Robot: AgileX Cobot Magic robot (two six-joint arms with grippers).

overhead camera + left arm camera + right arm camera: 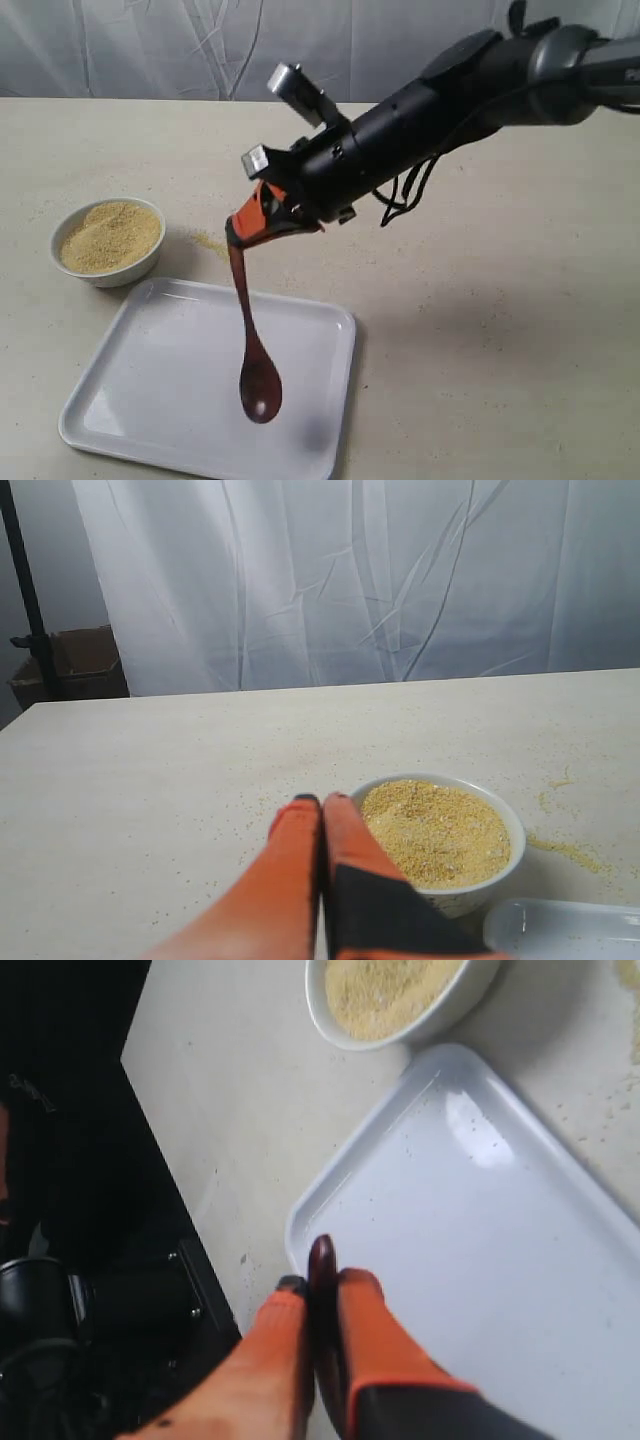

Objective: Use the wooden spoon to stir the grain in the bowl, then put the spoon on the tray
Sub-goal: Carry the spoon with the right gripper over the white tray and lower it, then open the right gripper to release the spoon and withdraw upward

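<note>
At the left stands the one bowl (pixel 108 240), its grain (pixel 110 235) mounded inside, with a thin scatter of spilled grain (pixel 208 241) on the table (pixel 500 330) just beside it. The left gripper (pixel 322 802) hovers well away from the bowl, its fingers pressed together on nothing. Next comes the single tray (pixel 140 400), close by the bowl. Over it hangs the one wooden spoon (pixel 257 360) — scoop down, handle top pinched between the nearly closed fingers of the right gripper (pixel 240 228). Whether the scoop touches the tray cannot be told.
</note>
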